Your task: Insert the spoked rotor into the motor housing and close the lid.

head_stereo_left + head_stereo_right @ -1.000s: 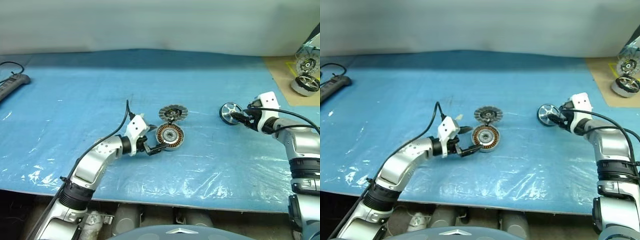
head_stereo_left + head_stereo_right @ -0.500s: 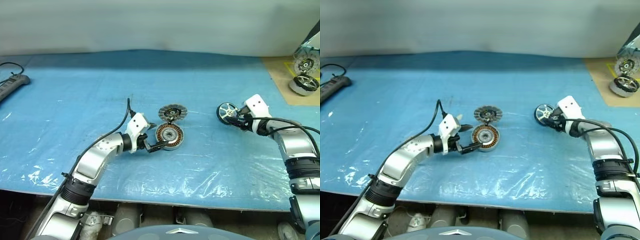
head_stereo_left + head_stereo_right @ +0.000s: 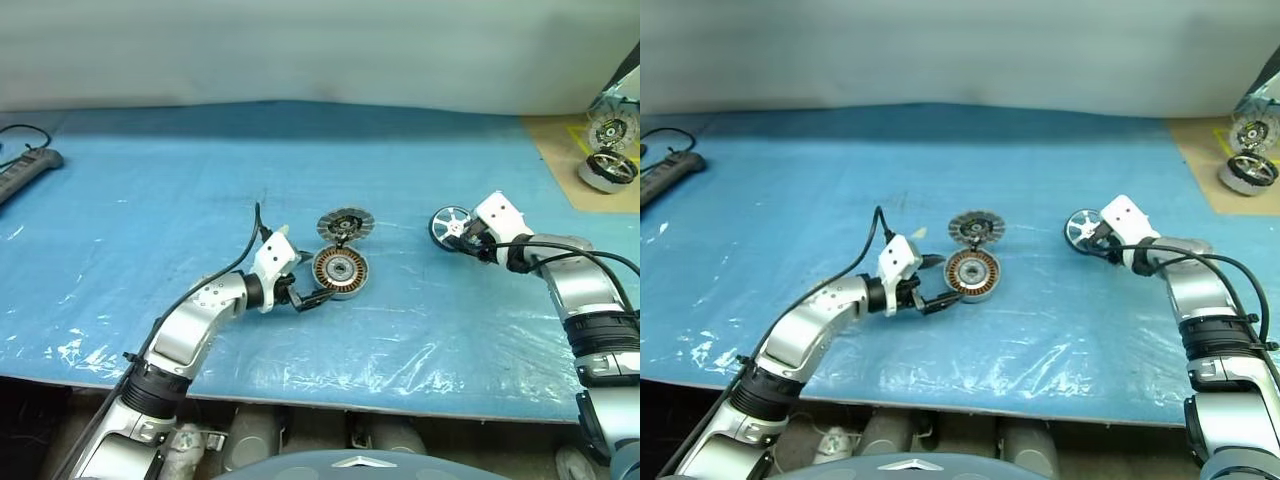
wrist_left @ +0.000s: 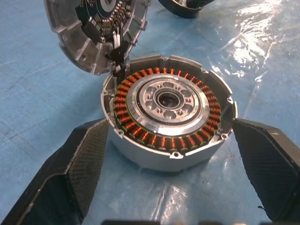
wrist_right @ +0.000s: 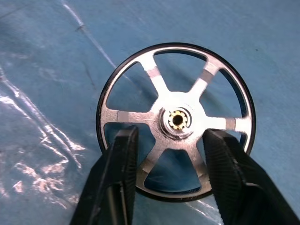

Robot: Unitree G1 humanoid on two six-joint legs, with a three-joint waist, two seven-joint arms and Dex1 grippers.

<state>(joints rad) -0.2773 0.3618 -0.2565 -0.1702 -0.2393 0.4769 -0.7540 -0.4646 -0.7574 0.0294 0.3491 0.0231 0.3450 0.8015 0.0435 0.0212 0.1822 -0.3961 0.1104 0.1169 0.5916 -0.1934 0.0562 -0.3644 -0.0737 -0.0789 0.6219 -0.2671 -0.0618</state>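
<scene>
The motor housing (image 3: 340, 270) lies flat on the blue sheet, its ring of copper windings around a silver hub showing in the left wrist view (image 4: 168, 110). Its hinged lid (image 3: 345, 224) stands open on the far side. My left gripper (image 3: 313, 277) is open, with one black finger (image 4: 79, 164) on each side of the housing and not touching it. To the right, my right gripper (image 3: 466, 232) is closing on the spoked rotor (image 3: 449, 224), which is tilted up on edge. Its fingers (image 5: 119, 178) flank the rotor's hub (image 5: 178, 120).
A power strip (image 3: 22, 166) with its cable lies at the far left. On a brown board (image 3: 560, 140) at the far right stand other motor parts (image 3: 606, 168). The sheet's front edge (image 3: 330, 398) runs just below both arms.
My right gripper has rolled and shifted slightly left with the rotor, and its fingers have drawn closer together. The left arm and the housing have stayed put.
</scene>
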